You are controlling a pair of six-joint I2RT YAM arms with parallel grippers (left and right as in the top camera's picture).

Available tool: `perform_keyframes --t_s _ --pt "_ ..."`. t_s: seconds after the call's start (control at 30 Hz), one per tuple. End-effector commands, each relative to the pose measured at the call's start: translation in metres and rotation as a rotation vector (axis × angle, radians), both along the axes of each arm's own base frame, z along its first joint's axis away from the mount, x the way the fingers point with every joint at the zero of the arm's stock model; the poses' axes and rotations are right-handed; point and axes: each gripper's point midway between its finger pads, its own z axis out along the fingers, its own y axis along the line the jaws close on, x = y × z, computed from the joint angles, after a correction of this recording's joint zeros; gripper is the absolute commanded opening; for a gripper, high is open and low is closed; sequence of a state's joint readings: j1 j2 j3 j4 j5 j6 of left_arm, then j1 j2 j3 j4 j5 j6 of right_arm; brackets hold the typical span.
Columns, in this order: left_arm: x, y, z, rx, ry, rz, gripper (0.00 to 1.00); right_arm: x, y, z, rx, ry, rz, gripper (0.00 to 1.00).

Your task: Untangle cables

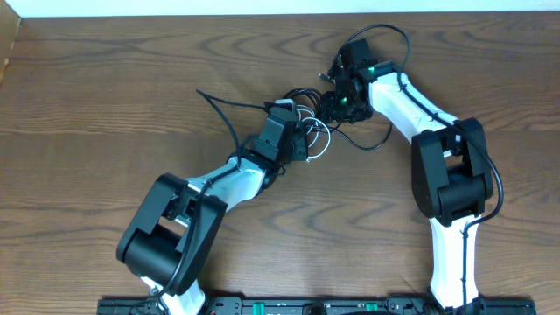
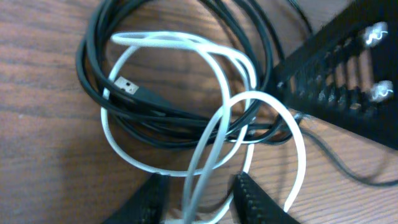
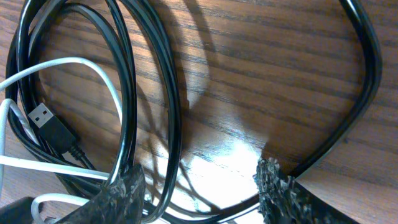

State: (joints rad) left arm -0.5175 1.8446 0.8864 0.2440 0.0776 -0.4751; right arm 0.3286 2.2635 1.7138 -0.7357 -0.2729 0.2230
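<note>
A brown wood-grain worktop [image 1: 105, 105] is filling the overhead view, with a pale strip [image 1: 175, 7] running beyond its far edge and a dark rail [image 1: 289, 306] lying along its near edge. The left arm [image 1: 219, 179] is reaching in from the near left corner and the right arm [image 1: 411, 105] from the near right, and both are meeting over the cables [image 1: 308, 112]. These are lying in a tangled heap between the middle of the worktop and its far edge, with one black strand looping out to the right. The left gripper [image 2: 199, 193] is hanging with its jaws apart, and two strands of the white cable [image 2: 161, 36] are passing between them, not visibly pinched. That cable is looping over and through the black cables [image 2: 84, 62], and a flat metal plug [image 2: 127, 87] is lying inside the coil. The right gripper [image 3: 199, 186] is standing spread wide over bare wood, with black strands crossing beside one fingertip and another black cord brushing the other. Its ridged black finger [image 2: 336, 68] is crowding in just beside the heap and covering part of the black loops.
</note>
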Motion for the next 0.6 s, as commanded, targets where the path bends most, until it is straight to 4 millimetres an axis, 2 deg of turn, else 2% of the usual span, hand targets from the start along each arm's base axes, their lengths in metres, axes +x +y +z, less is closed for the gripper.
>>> perform_keyframes --t_s 0.0,0.13,0.2,0.23,0.37,0.57 --pt "0.003 0.002 -0.005 0.042 -0.015 -0.018 0.08 0.000 -0.010 -0.009 -0.042 0.006 -0.012 0.55" --pt "0.003 0.002 0.004 0.065 -0.047 -0.055 0.07 0.000 -0.010 -0.009 -0.045 0.003 -0.012 0.56" --pt "0.002 0.003 0.031 0.068 -0.094 -0.077 0.08 0.002 -0.016 -0.010 -0.078 -0.010 -0.012 0.56" --pt "0.002 0.003 0.058 0.058 -0.146 -0.088 0.07 0.003 -0.020 -0.011 -0.104 -0.015 -0.019 0.57" --pt "-0.002 0.005 0.128 0.003 -0.287 -0.091 0.08 0.004 -0.021 -0.011 -0.110 -0.017 -0.022 0.62" --pt "-0.020 0.015 0.235 -0.092 -0.534 -0.089 0.07 0.003 -0.021 -0.011 -0.111 -0.017 -0.021 0.73"
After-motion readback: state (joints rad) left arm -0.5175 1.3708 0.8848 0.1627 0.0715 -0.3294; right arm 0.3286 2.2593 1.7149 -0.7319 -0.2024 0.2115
